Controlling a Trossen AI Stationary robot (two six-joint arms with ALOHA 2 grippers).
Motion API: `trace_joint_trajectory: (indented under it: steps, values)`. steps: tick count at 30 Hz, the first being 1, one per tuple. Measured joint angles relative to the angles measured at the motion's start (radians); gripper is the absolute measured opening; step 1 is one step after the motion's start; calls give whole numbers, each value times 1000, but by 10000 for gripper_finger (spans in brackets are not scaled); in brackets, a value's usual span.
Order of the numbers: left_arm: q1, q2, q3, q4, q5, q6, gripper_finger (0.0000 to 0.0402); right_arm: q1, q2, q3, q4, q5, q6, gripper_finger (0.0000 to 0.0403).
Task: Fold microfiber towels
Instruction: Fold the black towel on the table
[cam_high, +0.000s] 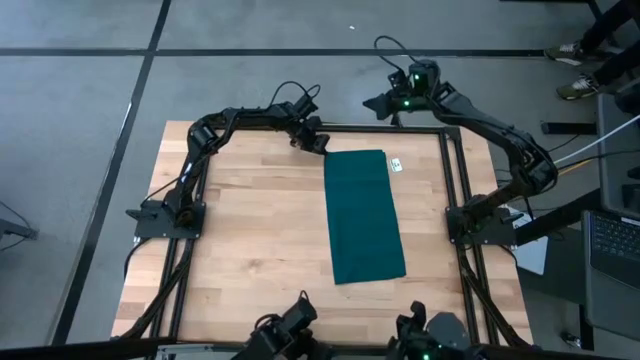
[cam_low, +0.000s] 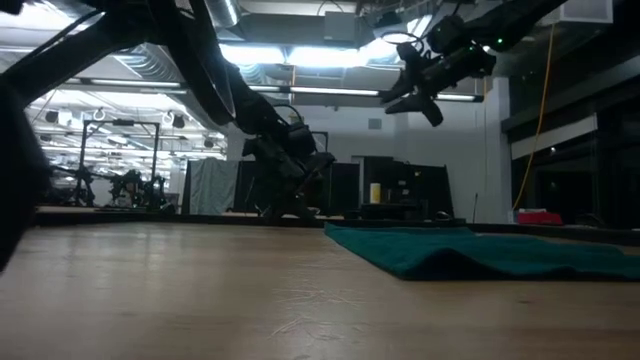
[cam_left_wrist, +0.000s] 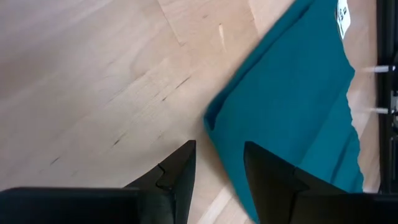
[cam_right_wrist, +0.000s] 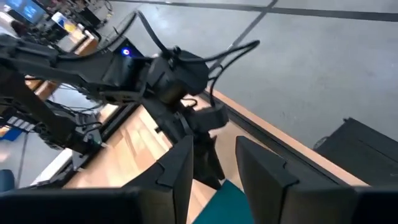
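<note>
One teal-green towel (cam_high: 365, 215) lies folded into a long strip on my table (cam_high: 250, 240), right of center.
Plain soft cloth, flat, small white tag (cam_high: 397, 164) at its far right corner; long axis runs from far edge to near edge, slightly tilted. My left gripper (cam_high: 316, 143) sits low by the far left corner, fingers (cam_left_wrist: 180, 171) apart, holding nothing. My right gripper (cam_high: 378, 102) hangs raised beyond the far edge, fingers (cam_right_wrist: 177, 168) apart, empty.
</note>
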Motion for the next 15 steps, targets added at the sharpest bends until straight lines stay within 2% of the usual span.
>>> trace_joint_trajectory:
  steps: [8, 15]
  values:
    - [1, 16, 34, -33, 3, 6, 132, -33, 2, 15, -10, -47, 0, 134]
    - [2, 124, 240, -312, 17, 128, 101, -33, 1, 15, -8, -64, 0, 138]
